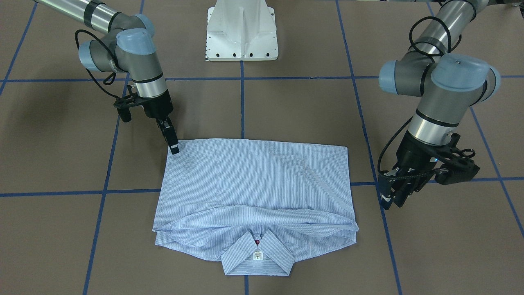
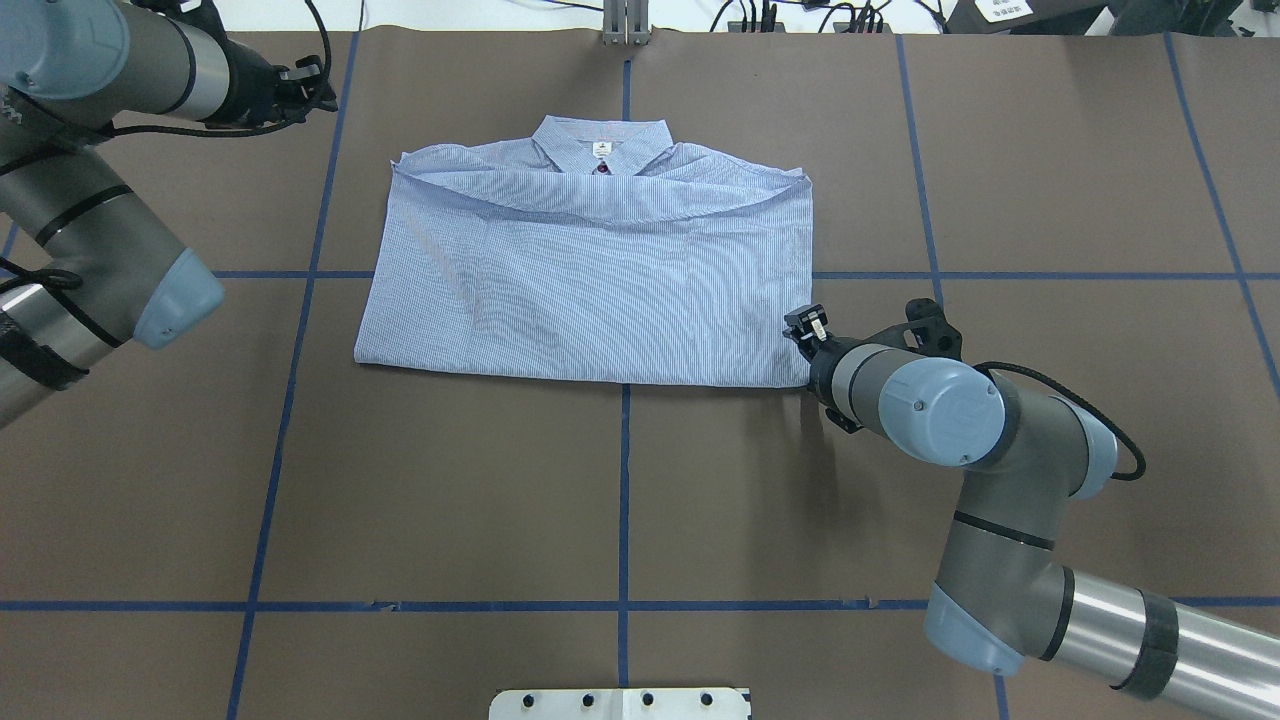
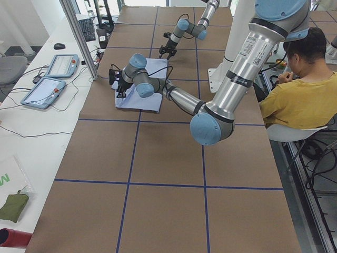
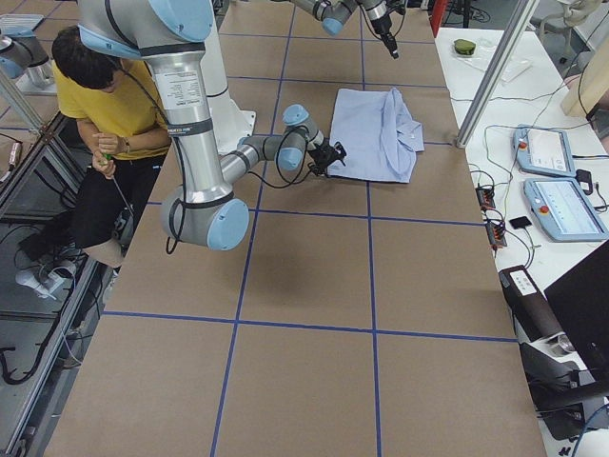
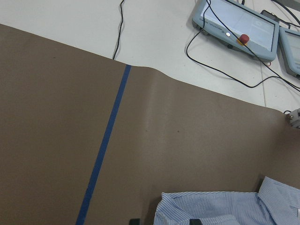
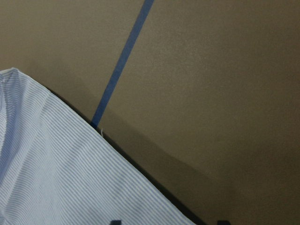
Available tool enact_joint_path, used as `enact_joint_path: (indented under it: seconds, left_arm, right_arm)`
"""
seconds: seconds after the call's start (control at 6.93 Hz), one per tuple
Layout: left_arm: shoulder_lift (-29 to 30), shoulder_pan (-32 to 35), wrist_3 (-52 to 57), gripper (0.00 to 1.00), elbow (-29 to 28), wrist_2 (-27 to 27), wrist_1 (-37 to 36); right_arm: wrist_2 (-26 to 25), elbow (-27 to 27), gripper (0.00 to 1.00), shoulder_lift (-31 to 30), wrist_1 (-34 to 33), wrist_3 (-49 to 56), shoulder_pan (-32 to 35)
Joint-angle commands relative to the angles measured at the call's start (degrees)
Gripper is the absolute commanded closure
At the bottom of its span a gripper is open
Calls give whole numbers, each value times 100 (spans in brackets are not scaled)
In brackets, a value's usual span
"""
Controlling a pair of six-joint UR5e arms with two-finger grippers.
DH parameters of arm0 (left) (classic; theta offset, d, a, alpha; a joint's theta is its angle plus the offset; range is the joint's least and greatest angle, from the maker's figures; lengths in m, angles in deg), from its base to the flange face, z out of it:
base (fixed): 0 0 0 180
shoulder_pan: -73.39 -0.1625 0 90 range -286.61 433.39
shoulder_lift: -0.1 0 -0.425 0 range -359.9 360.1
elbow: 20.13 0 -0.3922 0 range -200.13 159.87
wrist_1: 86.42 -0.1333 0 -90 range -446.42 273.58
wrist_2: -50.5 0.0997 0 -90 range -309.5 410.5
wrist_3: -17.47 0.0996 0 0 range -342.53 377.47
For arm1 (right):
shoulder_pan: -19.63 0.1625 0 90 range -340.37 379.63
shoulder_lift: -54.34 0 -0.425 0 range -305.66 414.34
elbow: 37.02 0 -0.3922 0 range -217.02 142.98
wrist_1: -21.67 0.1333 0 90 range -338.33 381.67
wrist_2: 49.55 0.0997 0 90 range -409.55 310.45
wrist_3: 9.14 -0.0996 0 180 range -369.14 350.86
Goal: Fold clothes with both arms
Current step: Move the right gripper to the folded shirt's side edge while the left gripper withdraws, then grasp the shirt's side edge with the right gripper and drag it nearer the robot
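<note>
**Shirt** [image 1: 254, 180]: light blue, fine white stripes. Folded into a flat rectangle at mid-table, on the half away from the robot. Collar [image 1: 272, 256] on the far edge, pointing away from the robot, with a white tag [image 1: 257, 255] and one red button [image 1: 257, 242] showing. The sleeves cannot be seen. A fold ridge runs across just below the collar.

**Right gripper** [image 1: 175, 148]: tilted down, its tip at the shirt's near corner on the robot's right, at or just above the cloth. The wrist view shows the fingertips [image 6: 116, 222] spread, with the shirt's edge running between them. It grips nothing.

**Left gripper** [image 1: 391, 201]: raised off the table, apart from the shirt on its left side, level with the collar end. The fingertips [image 5: 196, 221] stand parted and hold nothing.

**Table** [image 1: 286, 114]: brown cover, marked into squares by blue tape lines [image 1: 242, 106]. The shirt lies across one crossing.

**Pedestal** [image 1: 241, 37]: white, at the robot's edge of the table.

**Pendants** [image 5: 234, 26]: grey, with cables, on the white bench beyond the collar side.

**Person** [image 3: 295, 89]: yellow top, seated behind the robot.
</note>
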Motion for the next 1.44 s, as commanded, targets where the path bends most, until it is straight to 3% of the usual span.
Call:
enact_joint_path:
  seconds: [0.0, 0.29, 0.58, 0.72, 0.87, 1.15, 1.3]
  left_arm:
    - [-40, -4, -3, 53, 9, 1, -1]
    - [-49, -4, -3, 53, 9, -8, -1]
    - [-40, -4, -3, 53, 18, -234, -1]
    - [-40, -4, -29, 53, 140, -532, -1]
    - [-40, -30, -282, 53, 167, -866, -1]
    - [-92, -92, -685, 53, 360, -1368, 16]
    - [-275, -292, -1028, 52, 787, -1405, 8]
  right_arm:
    - [-15, 16, 100, 9, 0, 0, -2]
    - [37, 417, 100, -148, 9, 79, 50]
    - [212, 2055, 100, -1330, -227, 79, -412]
    - [709, 2665, 100, -1423, -629, 70, -650]
    - [1732, 3175, 100, -1398, -998, 62, -775]
    - [4087, 3251, 100, -1467, -1055, 79, -1118]
    - [4811, 3242, 6, -1555, -1055, 44, -1197]
